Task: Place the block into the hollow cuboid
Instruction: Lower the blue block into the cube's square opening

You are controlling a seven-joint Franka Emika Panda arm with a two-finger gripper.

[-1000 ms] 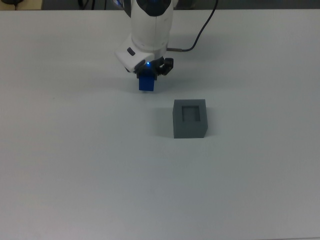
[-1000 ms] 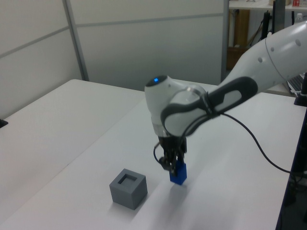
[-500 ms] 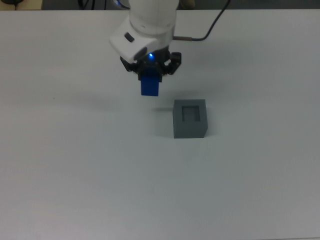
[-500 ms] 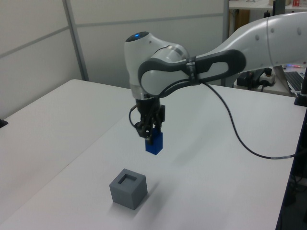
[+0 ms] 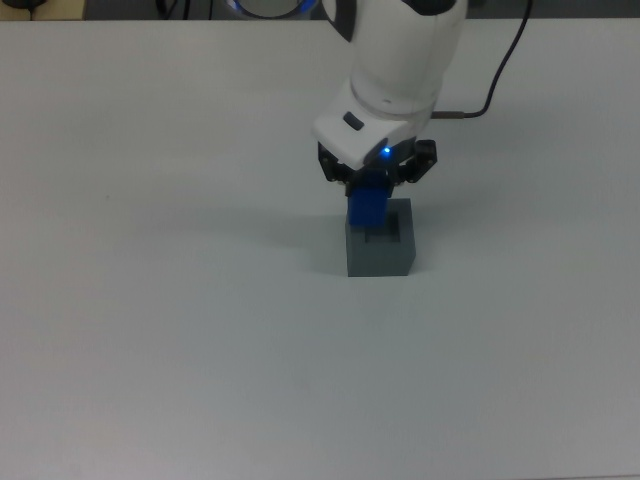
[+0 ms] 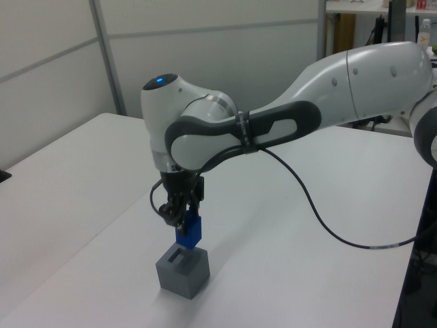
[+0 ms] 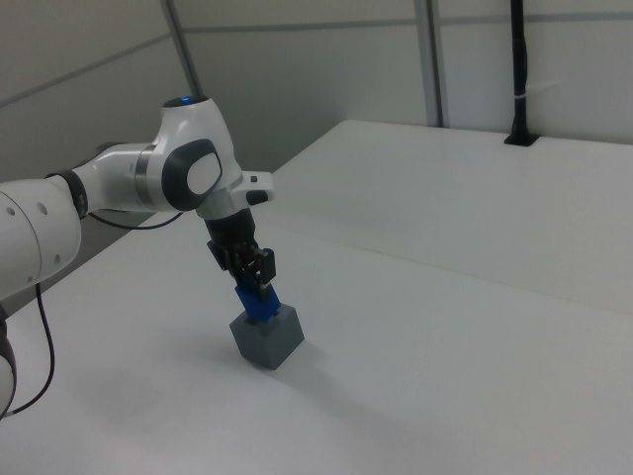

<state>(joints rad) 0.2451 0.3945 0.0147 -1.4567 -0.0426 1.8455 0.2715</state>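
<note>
The white robot arm's two-finger hand (image 5: 372, 185) (image 6: 181, 217) (image 7: 253, 282) points straight down and is closed on the upper part of a small bright blue rectangular block (image 5: 367, 207) (image 6: 189, 231) (image 7: 260, 305), which hangs upright from the dark fingers. The block is directly above the matte gray box-shaped hollow cuboid (image 5: 381, 250) (image 6: 182, 272) (image 7: 267, 336) that stands on the plain white table (image 5: 160, 330) (image 6: 75, 205) (image 7: 465, 327). In the left view the block's lower end has not entered the square recess in the cuboid's top face and is not yet lined up with it; whether it touches the rim cannot be told. In the top view the block covers the far part of the cuboid's top, toward the top view's left of the recess. A small blue light glows on the white wrist housing just above the fingers, and a black cable (image 5: 500, 75) (image 6: 321, 225) trails from the wrist across the table.
</note>
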